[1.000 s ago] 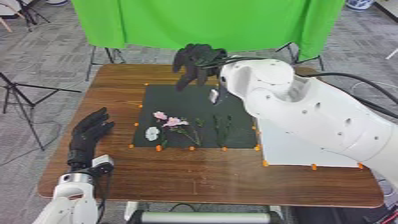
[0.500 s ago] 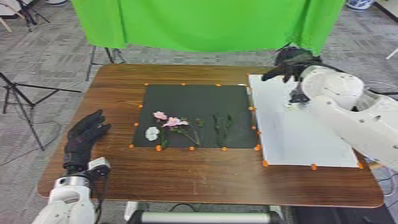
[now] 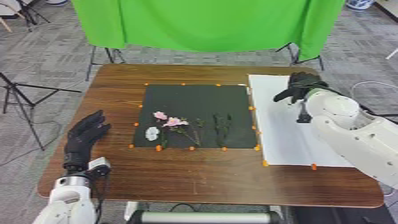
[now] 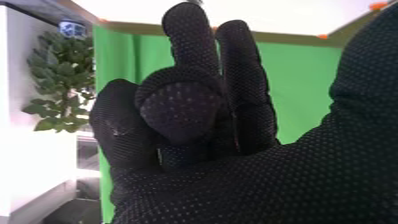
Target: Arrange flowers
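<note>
Brown wooden table [image 3: 195,182], lower half of the frame and beyond.
Left hand [image 3: 85,134], black glove, left edge area: fingers extended and held together, nothing gripped, at rest.
White flower [image 3: 152,133], left of centre, on the black mat [image 3: 178,96]; just beyond it, pink blooms [image 3: 174,121], stems trailing toward lower centre. Beside them, dark green sprigs [image 3: 222,131], near the mat's right edge.
White sheet [image 3: 282,142], right half of the frame, bordered by orange markers [image 3: 266,163].
Right hand [image 3: 306,82], above the sheet's far part, upper right: some fingers straight, others bent, thumb apart; nothing seen pinched.
Green cloth [image 3: 204,25], top centre, behind the table.
Change noted: the right hand has crossed from over the mat's far edge to over the sheet; blooms and sprigs on the mat are unmoved. Presumably a passage between the two surfaces; whether for placing, cannot be told. The arranging appears unfinished.
</note>
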Motion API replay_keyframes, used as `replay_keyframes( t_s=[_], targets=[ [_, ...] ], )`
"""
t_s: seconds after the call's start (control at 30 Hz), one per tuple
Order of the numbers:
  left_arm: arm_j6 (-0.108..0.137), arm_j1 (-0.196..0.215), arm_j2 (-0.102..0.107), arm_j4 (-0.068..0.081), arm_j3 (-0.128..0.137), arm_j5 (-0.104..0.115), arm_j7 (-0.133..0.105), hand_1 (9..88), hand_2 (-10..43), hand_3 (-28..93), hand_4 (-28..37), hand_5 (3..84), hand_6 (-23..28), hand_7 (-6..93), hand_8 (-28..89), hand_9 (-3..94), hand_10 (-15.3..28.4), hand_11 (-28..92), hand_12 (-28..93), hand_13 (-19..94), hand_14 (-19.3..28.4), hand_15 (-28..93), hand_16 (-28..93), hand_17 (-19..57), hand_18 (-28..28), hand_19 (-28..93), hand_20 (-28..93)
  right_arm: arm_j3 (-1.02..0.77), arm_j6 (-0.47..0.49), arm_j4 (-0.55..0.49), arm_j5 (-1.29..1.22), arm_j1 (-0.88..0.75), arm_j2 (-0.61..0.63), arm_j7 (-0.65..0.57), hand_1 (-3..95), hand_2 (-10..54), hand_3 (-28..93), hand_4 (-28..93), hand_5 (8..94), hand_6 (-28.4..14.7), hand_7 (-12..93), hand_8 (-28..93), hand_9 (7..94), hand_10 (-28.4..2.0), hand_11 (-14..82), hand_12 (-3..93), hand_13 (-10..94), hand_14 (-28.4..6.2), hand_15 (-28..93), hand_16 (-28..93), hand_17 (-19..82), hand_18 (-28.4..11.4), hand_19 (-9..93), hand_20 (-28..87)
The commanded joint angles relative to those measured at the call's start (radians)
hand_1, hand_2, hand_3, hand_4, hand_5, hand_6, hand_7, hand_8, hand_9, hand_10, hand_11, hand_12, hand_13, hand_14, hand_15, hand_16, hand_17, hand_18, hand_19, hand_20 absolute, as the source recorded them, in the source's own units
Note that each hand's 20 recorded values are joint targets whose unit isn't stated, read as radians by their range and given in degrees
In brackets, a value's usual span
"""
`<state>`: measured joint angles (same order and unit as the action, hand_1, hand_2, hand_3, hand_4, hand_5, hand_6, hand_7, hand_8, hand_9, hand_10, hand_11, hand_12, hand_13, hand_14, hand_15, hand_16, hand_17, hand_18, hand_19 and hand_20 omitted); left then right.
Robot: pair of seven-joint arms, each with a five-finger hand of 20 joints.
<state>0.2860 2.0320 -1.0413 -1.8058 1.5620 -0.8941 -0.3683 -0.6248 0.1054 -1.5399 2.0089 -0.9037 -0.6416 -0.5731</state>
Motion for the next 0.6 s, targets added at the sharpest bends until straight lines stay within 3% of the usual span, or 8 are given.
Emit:
replay_keyframes(
  t_s=[0.03, 0.3, 0.33, 0.47, 0.6],
  targets=[
    [0.005, 0.010, -0.008, 0.005, -0.003, 0.006, 0.000, 38.1, -9.5, 70, -13.7, 43.4, -0.2, 20.9, -10, 38.2, 11.2, 22, 12, 38, 16.1, 29, -1, 10.3, 13.4, 19, 22, -0.025, 0.010, 0.009, 0.009, -0.054, 0.016, -0.022, 28.8, -9.5, 62, -18, 62.9, 0.3, 16, -8, 75.6, -15.7, 26.0, 27.5, 86, -6.3, 63, 29, 59, -16.9, 93, 55],
    [0.001, 0.002, -0.011, 0.010, -0.009, 0.009, -0.002, 37.5, -9.2, 70, -13.9, 43.5, -0.1, 20.7, -10, 38.3, 11.2, 22, 12, 38, 16.0, 29, -1, 9.9, 13.5, 19, 22, -0.033, -0.026, 0.023, -0.041, -0.089, 0.006, -0.015, 31.6, -9.5, 65, -17, 62.7, 0.4, 16, -8, 76.2, -15.3, 26.1, 27.5, 86, -5.9, 62, 29, 59, -16.8, 93, 55],
    [0.002, 0.010, -0.012, 0.004, -0.004, 0.011, -0.003, 37.4, -9.1, 70, -14.0, 43.5, -0.2, 20.7, -10, 38.3, 11.2, 22, 12, 38, 16.0, 29, -1, 9.9, 13.5, 19, 22, -0.031, -0.034, 0.025, -0.038, -0.094, 0.003, -0.010, 32.6, -9.5, 66, -17, 62.8, 0.5, 16, -8, 76.7, -15.0, 26.0, 27.2, 87, -5.7, 62, 29, 59, -16.7, 93, 55],
    [-0.001, 0.002, -0.013, 0.009, -0.009, 0.012, 0.000, 36.8, -8.3, 70, -14.1, 43.5, -0.2, 20.6, -10, 38.3, 11.3, 22, 12, 38, 16.1, 29, -1, 9.8, 13.5, 19, 22, -0.031, -0.080, 0.024, -0.064, -0.114, 0.000, -0.001, 39.8, -9.5, 67, -18, 65.0, 1.5, 18, -9, 79.7, -12.5, 26.7, 26.6, 88, -4.6, 62, 29, 61, -15.8, 93, 55],
    [0.002, -0.003, -0.015, 0.010, -0.011, 0.009, 0.004, 36.1, -7.6, 70, -14.5, 43.5, 0.0, 20.5, -10, 38.3, 11.4, 21, 12, 38, 16.1, 29, -1, 9.8, 13.5, 19, 22, -0.011, -0.159, 0.032, -0.057, -0.125, 0.000, 0.016, 49.2, -9.5, 62, -20, 68.5, 1.6, 19, 5, 83.4, -11.3, 26.1, 27.8, 90, -3.9, 61, 30, 63, -15.2, 93, 55]
  ],
)
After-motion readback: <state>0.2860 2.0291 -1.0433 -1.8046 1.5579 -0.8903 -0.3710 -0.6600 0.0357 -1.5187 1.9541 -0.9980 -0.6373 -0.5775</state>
